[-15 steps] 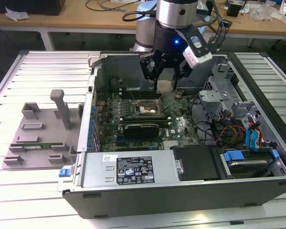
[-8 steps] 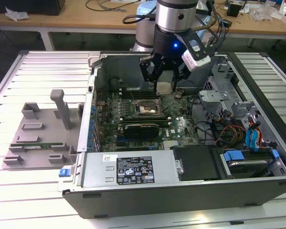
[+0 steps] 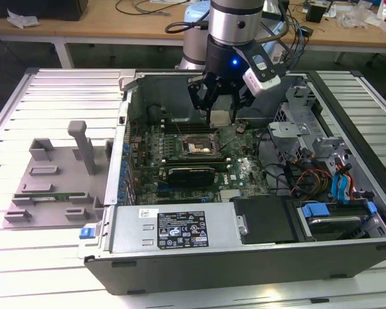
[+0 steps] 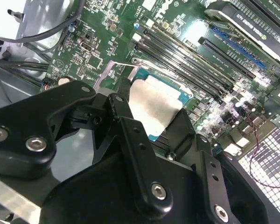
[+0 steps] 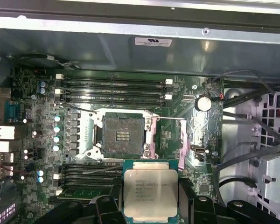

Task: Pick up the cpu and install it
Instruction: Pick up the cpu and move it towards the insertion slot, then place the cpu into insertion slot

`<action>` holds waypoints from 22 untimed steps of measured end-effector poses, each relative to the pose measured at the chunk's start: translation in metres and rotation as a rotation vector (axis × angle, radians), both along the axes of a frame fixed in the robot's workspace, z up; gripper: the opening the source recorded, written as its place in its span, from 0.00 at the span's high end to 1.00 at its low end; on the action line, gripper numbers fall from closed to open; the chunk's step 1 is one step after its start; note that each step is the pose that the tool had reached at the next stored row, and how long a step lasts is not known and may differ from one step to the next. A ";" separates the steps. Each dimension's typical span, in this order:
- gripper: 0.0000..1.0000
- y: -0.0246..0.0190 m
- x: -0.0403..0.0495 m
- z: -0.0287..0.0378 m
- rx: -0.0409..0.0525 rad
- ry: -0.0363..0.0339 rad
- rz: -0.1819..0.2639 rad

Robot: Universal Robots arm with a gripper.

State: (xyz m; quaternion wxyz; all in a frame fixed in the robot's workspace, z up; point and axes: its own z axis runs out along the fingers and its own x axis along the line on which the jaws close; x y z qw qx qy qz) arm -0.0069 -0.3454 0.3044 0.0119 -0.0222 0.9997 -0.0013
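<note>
- Gripping the cpu (image 5: 150, 193) by two opposite edges, fingers (image 4: 181, 125) clamped on it.
- cpu held above the motherboard (image 5: 84, 107), near the open empty socket (image 5: 123, 135).
- Open computer case (image 3: 244, 267) sits on the desk (image 3: 51, 96).

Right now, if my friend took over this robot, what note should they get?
Gripper: shut on the flat square silver-grey cpu, metal top toward the first wrist view.
Where: the cpu is held in the air inside the open dark grey computer case, above the green motherboard and near the empty square socket.
Done: the cpu is picked up.
Left: the cpu is not yet in the socket.
</note>
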 end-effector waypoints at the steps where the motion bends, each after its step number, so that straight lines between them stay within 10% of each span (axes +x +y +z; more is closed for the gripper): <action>1: 0.45 0.0001 -0.0001 -0.0001 -0.0002 0.0001 0.000; 15: 0.45 0.0001 -0.0001 -0.0007 -0.0002 0.0001 0.000; 22: 0.45 0.0001 -0.0001 -0.0015 -0.0239 -0.0003 -0.134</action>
